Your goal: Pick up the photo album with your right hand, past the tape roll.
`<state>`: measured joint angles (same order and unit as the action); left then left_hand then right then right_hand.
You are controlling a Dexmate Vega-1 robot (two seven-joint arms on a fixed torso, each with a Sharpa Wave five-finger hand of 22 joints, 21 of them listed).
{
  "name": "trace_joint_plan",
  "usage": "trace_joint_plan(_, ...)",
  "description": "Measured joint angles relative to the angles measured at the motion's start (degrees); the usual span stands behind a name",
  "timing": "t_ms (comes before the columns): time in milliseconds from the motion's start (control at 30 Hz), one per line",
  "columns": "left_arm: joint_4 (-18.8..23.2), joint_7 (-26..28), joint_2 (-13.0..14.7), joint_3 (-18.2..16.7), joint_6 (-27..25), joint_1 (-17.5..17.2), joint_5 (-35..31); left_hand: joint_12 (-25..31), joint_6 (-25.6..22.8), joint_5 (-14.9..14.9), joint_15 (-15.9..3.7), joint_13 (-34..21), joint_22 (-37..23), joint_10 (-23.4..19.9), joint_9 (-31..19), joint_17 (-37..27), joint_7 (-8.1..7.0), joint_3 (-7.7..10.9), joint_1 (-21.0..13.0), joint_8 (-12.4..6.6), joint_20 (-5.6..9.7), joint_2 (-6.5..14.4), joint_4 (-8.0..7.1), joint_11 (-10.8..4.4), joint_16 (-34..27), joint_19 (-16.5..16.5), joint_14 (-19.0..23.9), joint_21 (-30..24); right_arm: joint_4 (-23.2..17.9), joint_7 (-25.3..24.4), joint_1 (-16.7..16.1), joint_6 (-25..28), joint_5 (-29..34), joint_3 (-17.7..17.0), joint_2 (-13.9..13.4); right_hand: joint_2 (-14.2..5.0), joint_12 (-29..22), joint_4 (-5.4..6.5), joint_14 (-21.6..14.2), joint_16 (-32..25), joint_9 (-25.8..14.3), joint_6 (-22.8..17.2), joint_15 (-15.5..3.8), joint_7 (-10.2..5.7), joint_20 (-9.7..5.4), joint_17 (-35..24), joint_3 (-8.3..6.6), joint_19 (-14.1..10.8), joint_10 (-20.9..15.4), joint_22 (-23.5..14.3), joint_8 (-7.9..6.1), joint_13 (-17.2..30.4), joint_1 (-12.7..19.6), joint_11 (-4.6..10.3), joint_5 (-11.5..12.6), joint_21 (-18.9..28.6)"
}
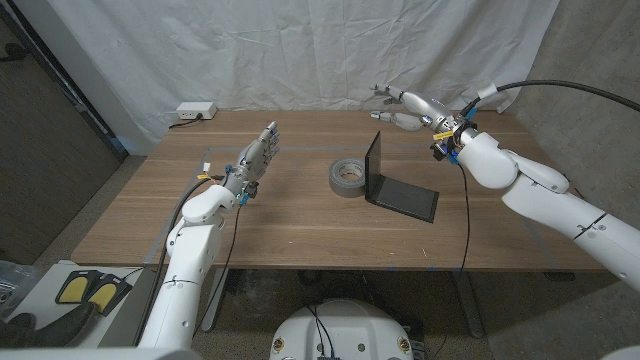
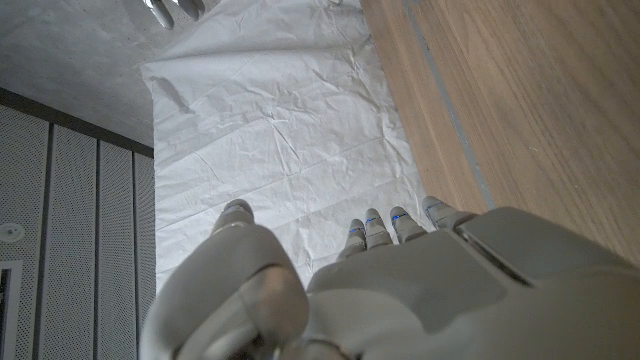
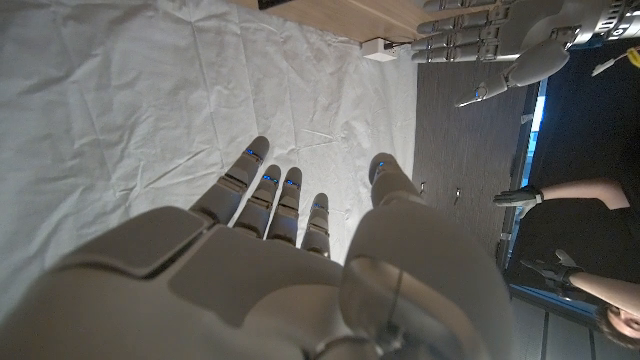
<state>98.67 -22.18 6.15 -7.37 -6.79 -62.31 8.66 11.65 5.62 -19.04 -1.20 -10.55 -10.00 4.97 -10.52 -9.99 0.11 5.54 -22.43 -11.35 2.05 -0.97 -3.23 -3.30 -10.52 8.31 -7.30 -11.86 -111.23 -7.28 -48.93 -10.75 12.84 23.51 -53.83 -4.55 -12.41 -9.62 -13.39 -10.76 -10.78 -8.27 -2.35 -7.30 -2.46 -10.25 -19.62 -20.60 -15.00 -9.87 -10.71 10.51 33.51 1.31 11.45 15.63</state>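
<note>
A white box [image 1: 195, 110] with a cable sits at the far left corner of the wooden table [image 1: 280, 225]. A wrinkled white sheet [image 1: 300, 50] hangs behind it.

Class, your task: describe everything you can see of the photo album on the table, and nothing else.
The photo album is a thin, dark, nearly black book with plain covers, the material hard to tell. It stands open in an L: one cover lies flat on the wooden table, the other rises upright from the spine. It sits on the robot's right half of the table, just right of the grey tape roll; whether they touch is unclear. The right robot hand is raised beyond it, apart from it.
</note>
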Motion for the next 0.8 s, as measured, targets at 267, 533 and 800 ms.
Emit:
trace_joint_plan(267, 1.37, 0.25, -0.52, 0.31, -0.48, -0.17, -0.07, 0.00, 0.00, 0.44, 0.00, 0.00, 0.00, 0.00, 0.00, 0.00, 0.00, -0.18, 0.00, 0.00, 0.00, 0.00, 0.18, 0.00, 0.00, 0.00, 0.00, 0.00, -1.38, 3.67, 1.18, 2.72, 3.78, 0.29, -1.84, 0.10, 0.00, 0.24, 0.45, 0.00, -0.30, 0.09, 0.18, -0.09, 0.00, 0.00, -0.24, 0.00, 0.00, 0.00, 0.00, 0.00, 0.55, 0.00, 0.00, -0.44)
trace_joint_plan(533, 3.87, 0.88, -1.13, 0.41, -1.67, -0.50, -0.01, 0.00, 0.00, 0.43, 0.00, 0.00, 0.00, 0.00, 0.00, 0.00, 0.00, -0.18, -0.17, 0.00, 0.00, 0.17, 0.18, 0.00, 0.00, 0.00, 0.00, 0.00, -1.50, 5.30, 3.01, 0.47, 6.90, 0.64, -3.59, 0.10, 0.44, 0.07, 1.06, 0.40, -0.30, 0.09, 0.01, -0.08, 0.09, 0.00, -0.41, 0.72, 0.30, -0.01, 0.00, 0.00, 0.55, -0.29, 0.00, -0.81)
trace_joint_plan(800, 5.85, 2.19, -1.73, 0.96, -4.12, -0.79, -1.26, 0.00, 0.00, 0.43, 0.00, 0.01, 0.00, 0.00, 0.00, 0.00, 0.00, -0.17, -0.31, 0.00, 0.00, 0.31, 0.17, 0.00, 0.00, 0.00, 0.00, 0.00, -0.48, 6.46, 4.58, -1.86, 9.56, 1.21, -4.45, 0.13, 0.43, 0.23, 1.74, 0.67, -0.14, 0.40, 0.30, -0.39, 0.10, 0.00, -0.72, 0.72, 1.14, -0.01, 0.00, 0.00, 1.33, -0.06, 0.00, -1.23)
